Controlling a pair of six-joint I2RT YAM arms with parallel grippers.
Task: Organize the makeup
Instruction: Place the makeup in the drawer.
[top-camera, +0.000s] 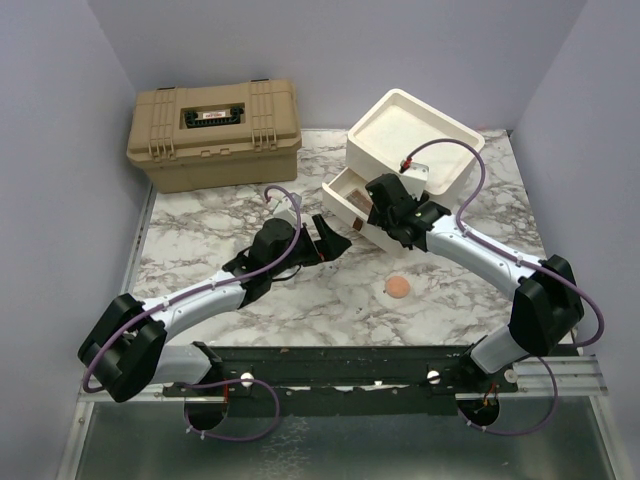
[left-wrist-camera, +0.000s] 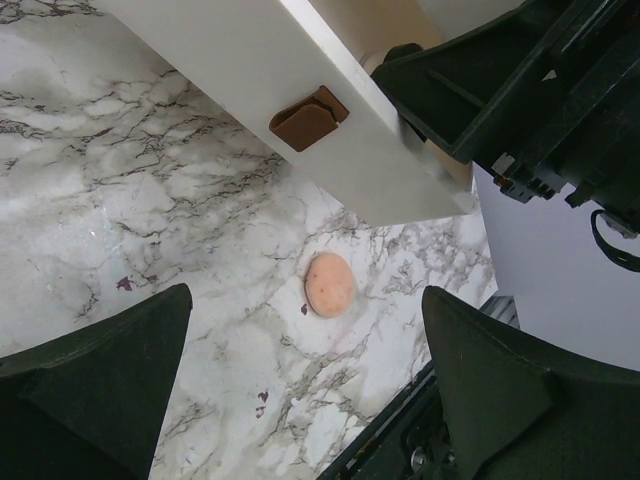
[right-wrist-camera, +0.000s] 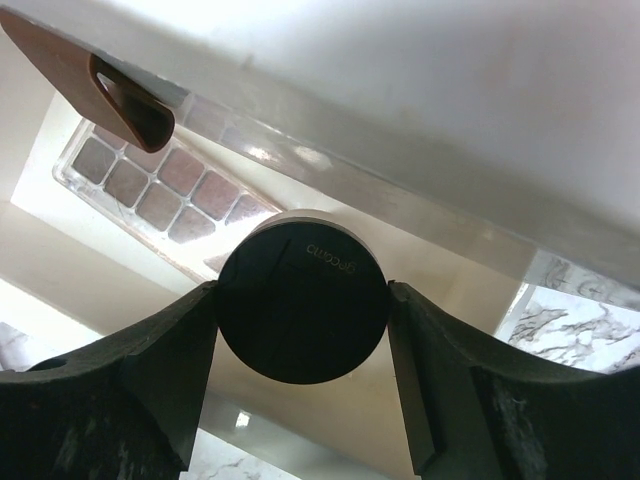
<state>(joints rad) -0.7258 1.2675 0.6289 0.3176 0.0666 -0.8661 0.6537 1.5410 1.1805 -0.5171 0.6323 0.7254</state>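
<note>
Placement of the compact in the open drawer looks like the step in hand. Right fingers (right-wrist-camera: 150, 380) are opening around the round black compact (right-wrist-camera: 300, 330), one pad on each side of its rim, lettered face toward the wrist cam. It hangs roughly level over the pulled-out drawer (top-camera: 345, 200) of the cream drawer unit (top-camera: 410, 130) at the far right of the worktop (top-camera: 200, 250). The pink palette (right-wrist-camera: 160, 190) lies flat in the drawer, further in. To do it well: lower straight down onto bare drawer floor beside the palette, not on top of it, and keep the compact level so it doesn't roll on edge. Part the fingers only once it's seated, and only enough to clear the rim, since the drawer walls are close. Then lift out vertically so as not to catch the unit's overhang above. Left fingers (left-wrist-camera: 100, 380) are spread wide w/ nothing between them, hovering over the worktop just left of the drawer front. Best kept still so the arms don't clash. A peach disc (top-camera: 399, 288) lies loose on the worktop, near side, apart from the drawer; prob. the next pick.
</note>
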